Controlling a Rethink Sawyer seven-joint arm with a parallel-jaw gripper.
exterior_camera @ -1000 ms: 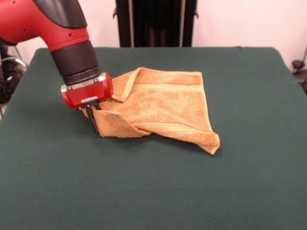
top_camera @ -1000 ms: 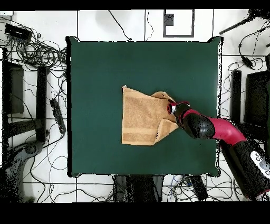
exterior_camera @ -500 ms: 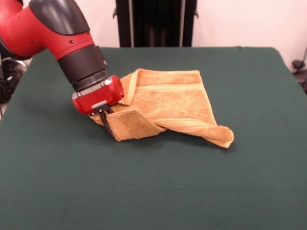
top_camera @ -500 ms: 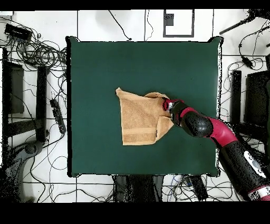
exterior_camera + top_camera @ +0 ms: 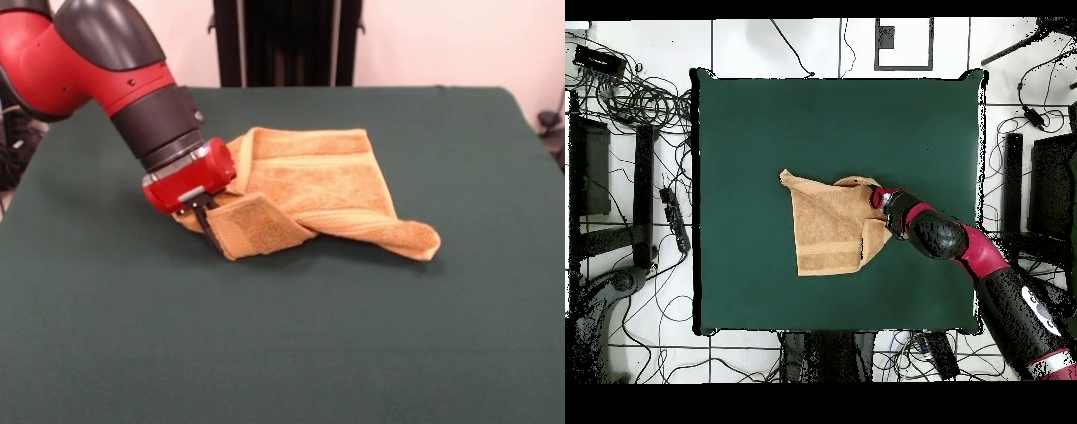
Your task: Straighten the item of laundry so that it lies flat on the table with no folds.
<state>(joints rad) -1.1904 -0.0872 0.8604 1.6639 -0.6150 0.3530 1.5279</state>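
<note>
While no label shows, jaws pinch the folded towel [image 5: 309, 190] on the table [image 5: 282, 344].

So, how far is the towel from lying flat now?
Little looks done: the towel is on the table but folded over itself, one corner trailing. In hand: the pincer is at the folded flap by its edge. Left: opening that fold and smoothing the rest.

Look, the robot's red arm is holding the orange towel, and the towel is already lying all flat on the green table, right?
Not flat. The front view shows the towel bunched, with a flap folded over beside the gripper and one corner rolled up. The rest is right: the red arm is at it on the green table.
</note>
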